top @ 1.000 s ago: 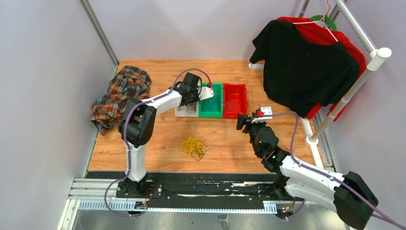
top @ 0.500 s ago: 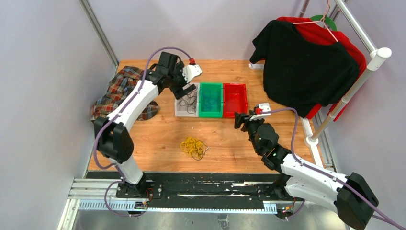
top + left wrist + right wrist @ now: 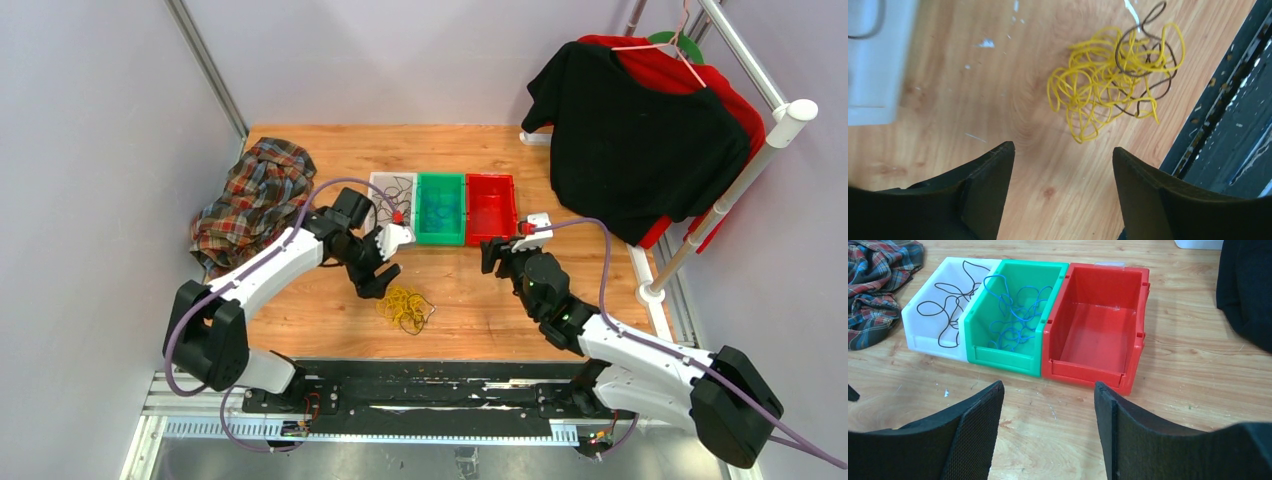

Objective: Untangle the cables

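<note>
Left wrist: tangled cables [image 3: 1113, 95] (yellow, brown)

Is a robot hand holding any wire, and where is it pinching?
Nothing is held: left gripper open, near the tangle of yellow and brown wires; right gripper open, empty.

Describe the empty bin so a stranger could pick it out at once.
On the wooden table, three bins stand side by side in a row. The red bin is the right end of that row, on the side of the hanging black shirt. Unlike the white bin with black cables and the green bin with blue cables, it holds nothing.
</note>
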